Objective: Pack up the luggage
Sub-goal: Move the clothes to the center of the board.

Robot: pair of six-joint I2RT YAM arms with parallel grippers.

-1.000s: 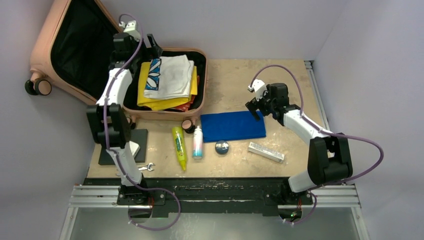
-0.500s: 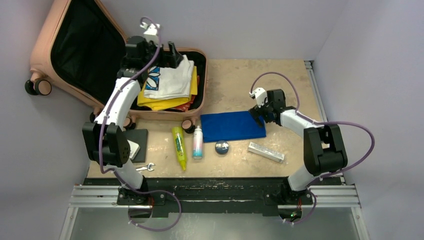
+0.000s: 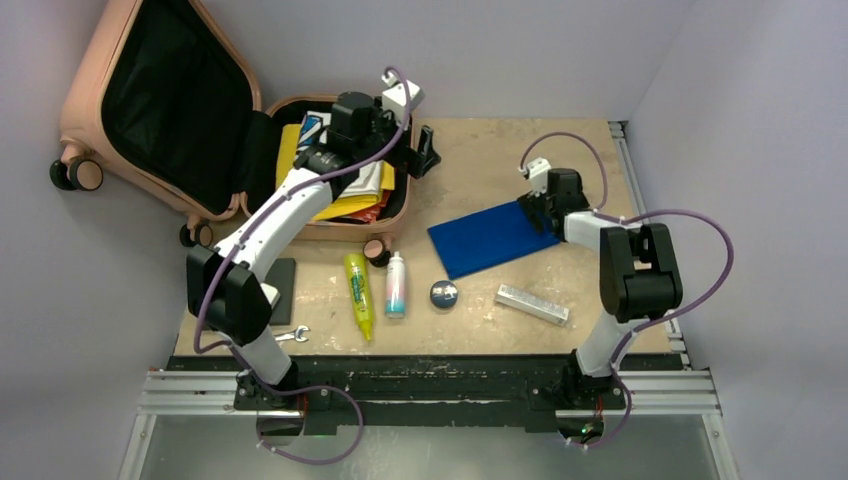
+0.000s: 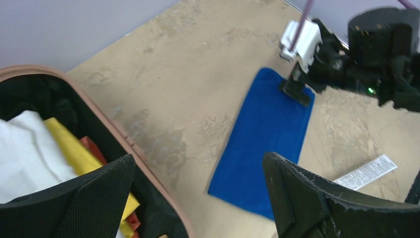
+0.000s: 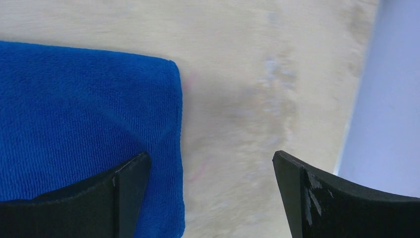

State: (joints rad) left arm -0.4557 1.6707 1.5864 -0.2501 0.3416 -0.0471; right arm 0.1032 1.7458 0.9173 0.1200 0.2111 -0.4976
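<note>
The salmon-pink luggage [image 3: 85, 110] lies open at the back left, its lid up and its base [image 3: 398, 215] holding folded white, yellow and red clothes [image 3: 350, 195]. Its rim shows in the left wrist view [image 4: 143, 153]. A blue towel [image 3: 495, 238] lies slanted on the table; it also shows in the left wrist view [image 4: 270, 144] and the right wrist view [image 5: 84, 114]. My left gripper [image 3: 422, 153] [image 4: 198, 171] is open and empty, above the table just right of the luggage's rim. My right gripper [image 3: 537, 208] [image 5: 210, 166] is open at the towel's far right corner, one finger [image 5: 124, 178] over the cloth.
In front of the luggage lie a yellow-green tube [image 3: 358, 295], a white bottle [image 3: 396, 285], a round tin [image 3: 444, 294], a long silver box [image 3: 532, 304], a small wrench [image 3: 292, 335] and a flat black pad [image 3: 285, 275]. Walls stand close on the right.
My left arm has swung right, from over the clothes to past the luggage's right rim. My right gripper has moved down and right, and the towel's right end went with it, turning the towel.
</note>
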